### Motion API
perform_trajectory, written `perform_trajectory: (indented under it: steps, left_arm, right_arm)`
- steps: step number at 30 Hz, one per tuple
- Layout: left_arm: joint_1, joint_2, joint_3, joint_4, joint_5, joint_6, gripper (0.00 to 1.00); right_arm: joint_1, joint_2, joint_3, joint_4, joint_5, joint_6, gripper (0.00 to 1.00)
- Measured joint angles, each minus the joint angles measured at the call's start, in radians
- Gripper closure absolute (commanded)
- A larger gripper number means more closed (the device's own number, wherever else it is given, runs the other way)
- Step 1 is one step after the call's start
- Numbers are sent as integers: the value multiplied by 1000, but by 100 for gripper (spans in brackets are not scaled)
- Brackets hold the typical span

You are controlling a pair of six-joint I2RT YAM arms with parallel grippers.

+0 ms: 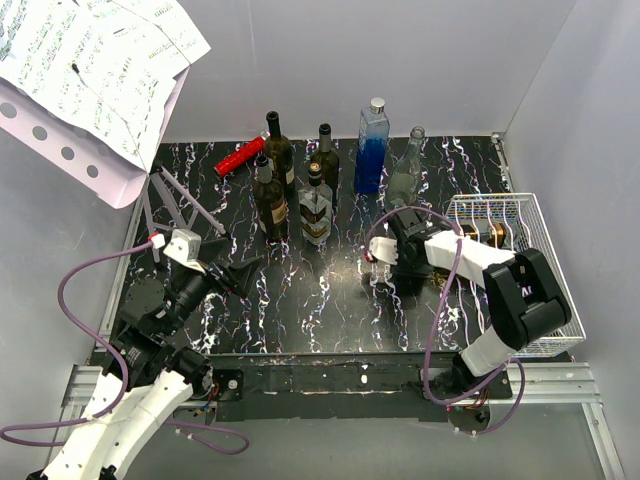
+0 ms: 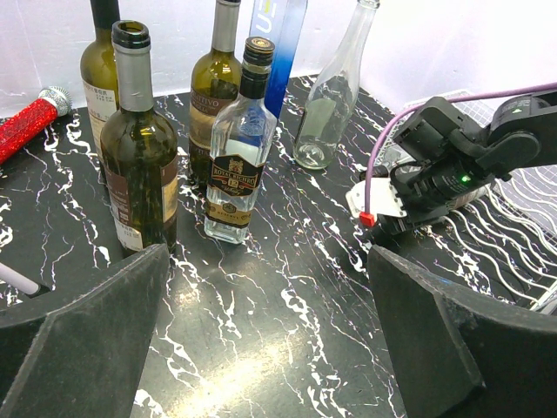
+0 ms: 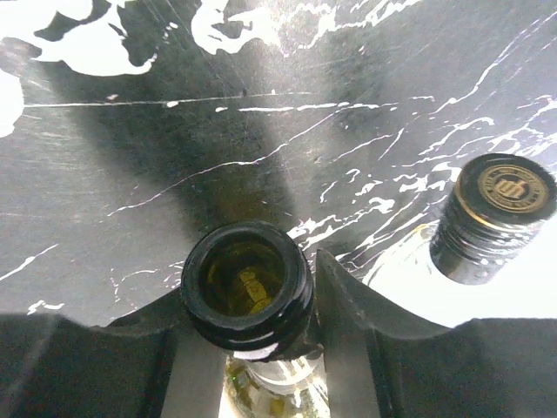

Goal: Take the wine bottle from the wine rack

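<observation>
Black marbled desk (image 1: pixel 330 300), white wine rack (image 1: pixel 545 225) at right-centre of the top view. Left fingers (image 2: pixel 87 348) spread wide, holding nothing. Right fingers (image 3: pixel 348 348) clamped on the wine bottle (image 3: pixel 248 333) neck, just left of the rack, the bottle still lying in it. Only the right wrist view shows its open mouth; in the top view the arm hides it. Capped liquor bottle (image 3: pixel 494 218) nearby.

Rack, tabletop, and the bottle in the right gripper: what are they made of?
Wine rack: probably white-coated metal wire, going by the thin parallel bars.
Tabletop: glossy black with white marble-like veining; stone or laminate, can't tell.
Wine bottle: dark olive-green glass, with a shiny rim and a translucent neck.
</observation>
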Motion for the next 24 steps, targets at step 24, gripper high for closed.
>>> perform_trajectory:
  steps: [24]
  left_arm:
    - [0, 0, 0, 0, 0, 0, 2]
  right_arm:
    - [251, -168, 38, -135, -84, 119, 99]
